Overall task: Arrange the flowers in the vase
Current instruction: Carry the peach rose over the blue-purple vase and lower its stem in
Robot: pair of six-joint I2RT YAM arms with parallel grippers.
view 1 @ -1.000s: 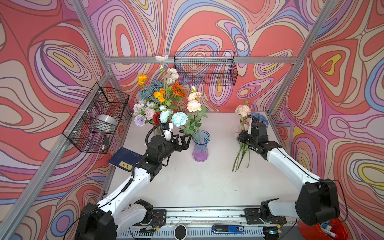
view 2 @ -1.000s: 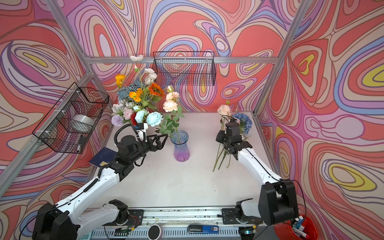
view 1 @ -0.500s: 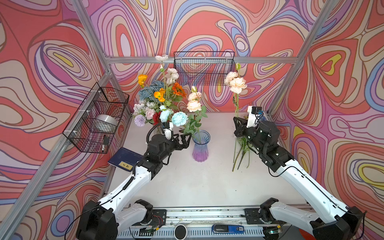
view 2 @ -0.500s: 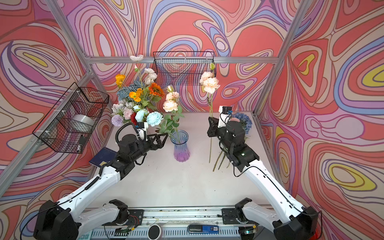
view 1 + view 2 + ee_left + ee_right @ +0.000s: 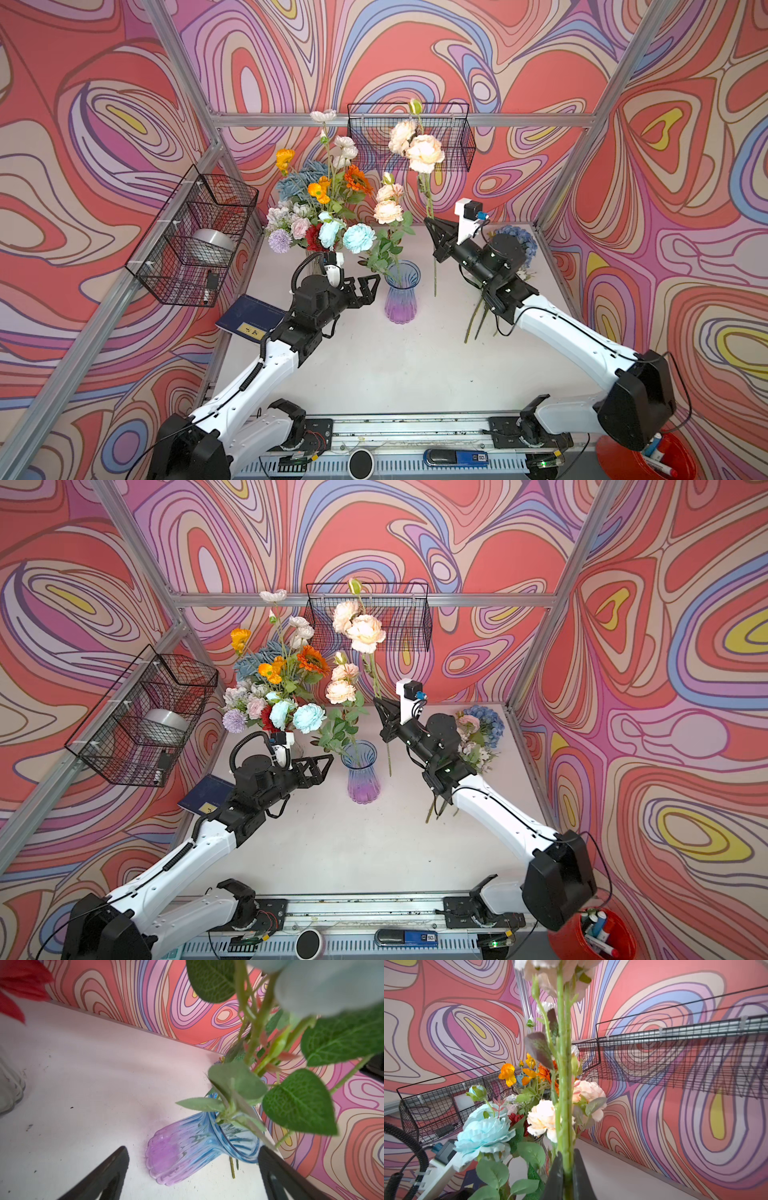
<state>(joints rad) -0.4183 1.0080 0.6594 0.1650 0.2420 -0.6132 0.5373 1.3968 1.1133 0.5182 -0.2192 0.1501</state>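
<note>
**Top views.** The right fingers (image 5: pixel 432 226), right of frame centre, were closed on the green stem of a long peach-pink peony spray (image 5: pixel 423 154). The stem stood upright, blooms high. Its cut end hung just right of the ribbed blue-to-purple glass vase (image 5: pixel 401 293) at centre and appeared clear of the white desk (image 5: pixel 374 365). In my judgement, this attitude was meant to let the end drop into the vase mouth. The vase already carried one leafy peach peony spray (image 5: pixel 388 208).

The left fingers (image 5: pixel 368 279) stood wide open and empty, just left of the vase neck and apart from it, apparently posted to steady the glass.

A full mixed bouquet (image 5: pixel 274 688) stood at the desk's upper left. A blue hydrangea with pink blooms (image 5: pixel 482 729) lay at the right behind the arm, not yet placed.

**Left wrist view.** The vase (image 5: pixel 199 1147) lay between the two spread fingers (image 5: pixel 112 1167). Neither touched the glass.

**Right wrist view.** The fingers (image 5: pixel 556 1176) pinched the stem (image 5: pixel 565 1105) squarely between them. It ran straight away from them towards the blooms.
</note>
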